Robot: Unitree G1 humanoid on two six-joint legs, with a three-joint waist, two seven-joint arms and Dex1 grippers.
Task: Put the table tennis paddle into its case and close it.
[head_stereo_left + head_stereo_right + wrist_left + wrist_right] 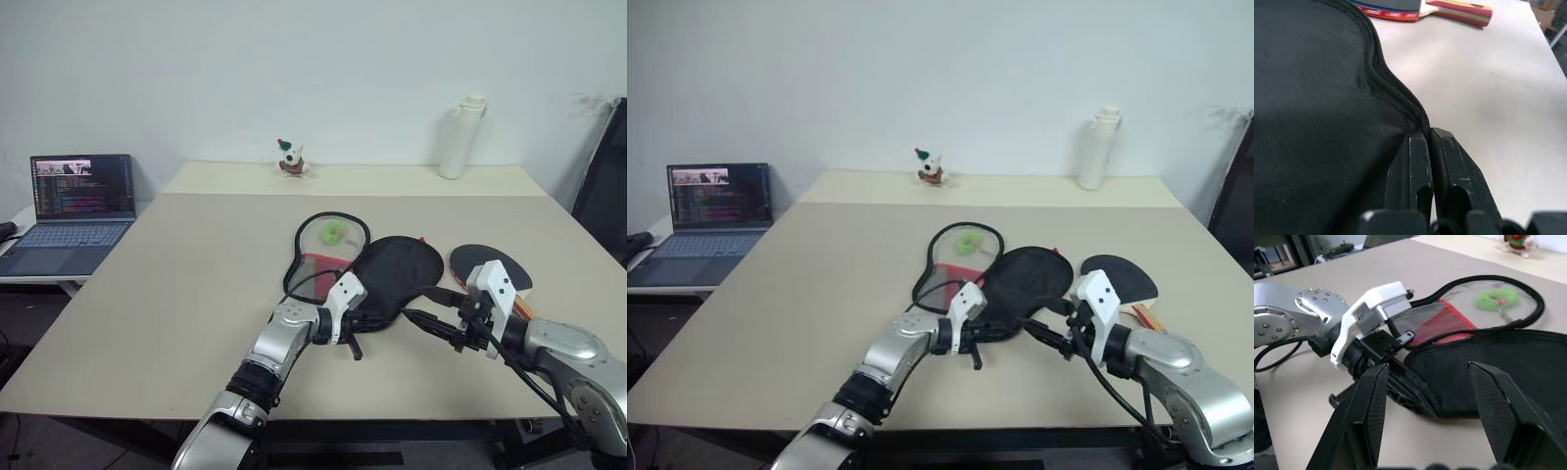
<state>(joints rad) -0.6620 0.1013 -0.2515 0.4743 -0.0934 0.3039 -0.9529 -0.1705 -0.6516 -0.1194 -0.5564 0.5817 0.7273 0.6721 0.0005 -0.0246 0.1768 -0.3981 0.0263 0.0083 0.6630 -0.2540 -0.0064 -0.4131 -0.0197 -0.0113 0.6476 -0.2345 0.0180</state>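
The case (397,279) lies open in the middle of the table, its black half spread flat. Its mesh-and-red lid (328,250) is folded back to the left, with a small green thing (334,232) in the pocket. My left gripper (1428,134) is shut on the zipper rim at the case's near edge. The table tennis paddle (490,266) lies flat just right of the case, black face up, its striped handle (1464,11) pointing toward me. My right gripper (419,304) hovers open just right of the case's near edge, in front of the paddle, with nothing between its fingers (1374,401).
An open laptop (83,191) sits on a side table at the left. A white bottle (460,137) and a small toy figure (291,159) stand at the far edge of the table (176,284). A dark chair (607,186) is at the right.
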